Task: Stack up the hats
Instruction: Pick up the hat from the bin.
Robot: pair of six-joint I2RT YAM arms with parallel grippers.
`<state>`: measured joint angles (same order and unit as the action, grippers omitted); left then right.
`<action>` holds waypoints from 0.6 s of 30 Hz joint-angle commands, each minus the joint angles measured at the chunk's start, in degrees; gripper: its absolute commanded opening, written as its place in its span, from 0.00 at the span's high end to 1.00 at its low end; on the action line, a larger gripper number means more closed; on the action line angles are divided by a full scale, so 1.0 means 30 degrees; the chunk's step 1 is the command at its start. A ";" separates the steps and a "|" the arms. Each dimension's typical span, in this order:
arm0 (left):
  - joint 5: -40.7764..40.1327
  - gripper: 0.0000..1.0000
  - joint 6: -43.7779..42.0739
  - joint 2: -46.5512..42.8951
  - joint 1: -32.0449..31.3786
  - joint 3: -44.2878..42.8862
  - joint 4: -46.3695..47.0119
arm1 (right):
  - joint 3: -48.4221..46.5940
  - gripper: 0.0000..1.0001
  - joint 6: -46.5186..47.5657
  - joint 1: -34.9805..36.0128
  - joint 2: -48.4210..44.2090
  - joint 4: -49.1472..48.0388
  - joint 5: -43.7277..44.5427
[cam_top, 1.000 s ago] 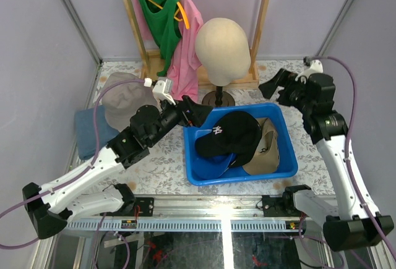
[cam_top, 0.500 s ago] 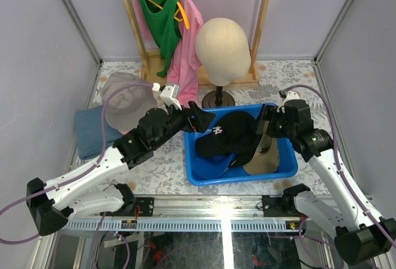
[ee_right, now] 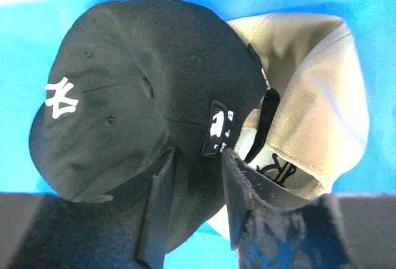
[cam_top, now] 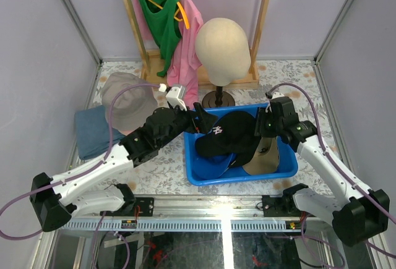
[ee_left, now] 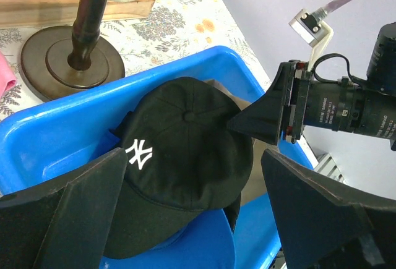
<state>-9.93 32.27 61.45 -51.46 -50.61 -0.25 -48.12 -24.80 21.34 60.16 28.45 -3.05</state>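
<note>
A black baseball cap [cam_top: 226,134] with a white logo lies on top in the blue bin [cam_top: 241,176], over a blue cap [cam_top: 216,164] and beside a khaki cap [cam_top: 266,154]. My right gripper [cam_top: 260,127] has reached into the bin. In the right wrist view its fingers [ee_right: 238,182] pinch the rear of the black cap [ee_right: 124,96], with the khaki cap [ee_right: 315,96] to their right. My left gripper [ee_left: 192,164] hovers wide open over the black cap [ee_left: 185,139], holding nothing. A grey-taupe bucket hat [cam_top: 127,99] lies on the table at the left.
A cream mannequin head [cam_top: 223,49] on a dark stand rises just behind the bin. Pink and green shirts [cam_top: 164,21] hang on a wooden rack at the back. A folded blue fabric [cam_top: 93,133] lies under the bucket hat's near side. Walls enclose the table.
My right arm swung from the back right down into the bin, and its jaws closed onto the black cap's rear. The left gripper crept right, over the bin's left edge.
</note>
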 commanded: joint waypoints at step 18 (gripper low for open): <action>0.0245 0.06 -0.0050 0.0360 -0.0141 -0.0973 0.0064 | -0.7449 1.00 0.2698 0.0135 -0.0863 0.2515 -0.3934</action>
<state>-9.30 32.29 62.50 -51.68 -50.57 -0.49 -64.86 -19.27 21.39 58.33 34.94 -7.42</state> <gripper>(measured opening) 0.921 0.030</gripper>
